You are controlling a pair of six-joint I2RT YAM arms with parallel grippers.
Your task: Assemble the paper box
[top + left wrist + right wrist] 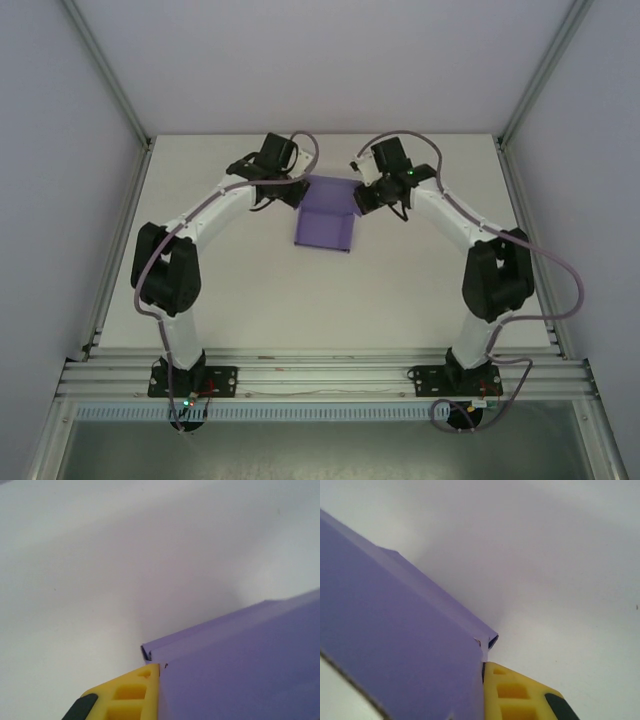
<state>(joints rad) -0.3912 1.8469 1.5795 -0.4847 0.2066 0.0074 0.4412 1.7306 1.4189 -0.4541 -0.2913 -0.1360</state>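
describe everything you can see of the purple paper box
The paper box is thin, matte violet card, partly folded, with a narrow folded strip along one edge. It sits at the far middle of the table. The left gripper and right gripper appear to pinch its far corners, a yellow finger pressed flat against the card at each.

We read the paper box (325,222) as thin violet card, matt and smooth, with crisp folds and a greyish raw cut edge in the right wrist view. The worktop (400,300) looks white, matt and even. On the left gripper (289,190) the finger (131,696) is yellow moulded plastic with a dull sheen, and so is the right gripper (363,197) finger (516,696). Their black inserts are possibly rubber. The frame rails (320,378) look like brushed aluminium.
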